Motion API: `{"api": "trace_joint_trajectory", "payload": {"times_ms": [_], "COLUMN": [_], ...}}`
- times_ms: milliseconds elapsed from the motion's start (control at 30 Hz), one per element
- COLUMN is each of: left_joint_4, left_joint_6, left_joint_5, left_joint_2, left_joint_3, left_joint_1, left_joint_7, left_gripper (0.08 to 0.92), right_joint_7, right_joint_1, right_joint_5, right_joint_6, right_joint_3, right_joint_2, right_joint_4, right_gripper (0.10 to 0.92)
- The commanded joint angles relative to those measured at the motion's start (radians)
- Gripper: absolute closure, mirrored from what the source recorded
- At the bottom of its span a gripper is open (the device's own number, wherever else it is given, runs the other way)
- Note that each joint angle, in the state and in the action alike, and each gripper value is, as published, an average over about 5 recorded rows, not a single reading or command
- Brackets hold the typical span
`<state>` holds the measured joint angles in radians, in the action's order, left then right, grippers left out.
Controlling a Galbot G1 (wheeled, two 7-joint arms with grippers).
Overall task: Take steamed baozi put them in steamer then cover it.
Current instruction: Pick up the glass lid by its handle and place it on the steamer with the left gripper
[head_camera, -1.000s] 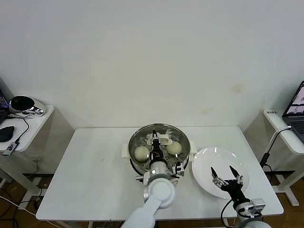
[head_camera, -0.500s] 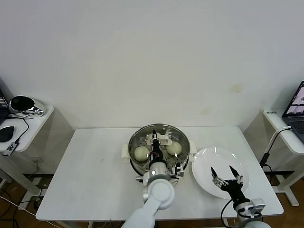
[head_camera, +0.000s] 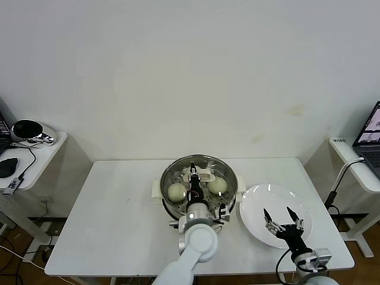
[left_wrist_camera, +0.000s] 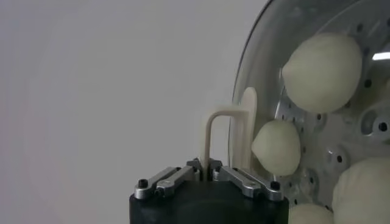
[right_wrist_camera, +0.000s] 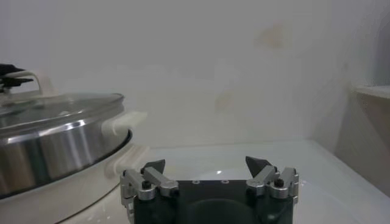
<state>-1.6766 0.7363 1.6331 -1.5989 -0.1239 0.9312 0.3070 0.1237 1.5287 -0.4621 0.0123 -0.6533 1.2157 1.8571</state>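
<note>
Baozi (head_camera: pixel 177 191) are seen through the cover (head_camera: pixel 199 172) seated on the steamer (head_camera: pixel 168 203), mid-bench (head_camera: pixel 119 219). Left pincer (head_camera: pixel 194 177) is clamped on the cover's handle (left_wrist_camera: pixel 214 131). Right of the steamer, right pincer (head_camera: pixel 284 217) is held apart over a white plate (head_camera: pixel 255 205).

It looked like a lab or office test room. A bare white table (head_camera: pixel 119 219) stood against a plain wall, flanked by side desks holding a laptop (head_camera: pixel 369 139), a mouse (head_camera: pixel 7 167) and cables.
</note>
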Motion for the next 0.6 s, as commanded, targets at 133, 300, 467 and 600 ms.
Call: {"api": "trace_joint_trajectory", "payload": {"times_ms": [133, 300, 467, 600], "left_joint_4": [0.003, -0.037, -0.092, -0.139], "left_joint_6": [0.02, 0.014, 0.014, 0.014], "left_joint_5": [0.007, -0.002, -0.01, -0.02], "left_joint_2": [-0.001, 0.003, 0.009, 0.018], "left_joint_3": [-0.001, -0.008, -0.029, -0.04], "left_joint_1": [-0.001, 0.002, 0.019, 0.035], "left_joint_7": [-0.011, -0.006, 0.007, 0.019], "left_gripper": [0.858, 0.828, 0.689, 0.577], "right_joint_7": [0.0, 0.0, 0.0, 0.0], "right_joint_1": [-0.003, -0.005, -0.006, -0.006], "right_joint_5": [0.0, 0.003, 0.005, 0.005], "right_joint_6": [0.003, 0.005, 0.006, 0.007], "right_joint_3": [0.001, 0.005, 0.007, 0.006], "right_joint_2": [0.003, 0.006, 0.007, 0.005], "right_joint_4": [-0.004, -0.008, -0.011, -0.012], "right_gripper": [0.203, 0.203, 0.203, 0.203]}}
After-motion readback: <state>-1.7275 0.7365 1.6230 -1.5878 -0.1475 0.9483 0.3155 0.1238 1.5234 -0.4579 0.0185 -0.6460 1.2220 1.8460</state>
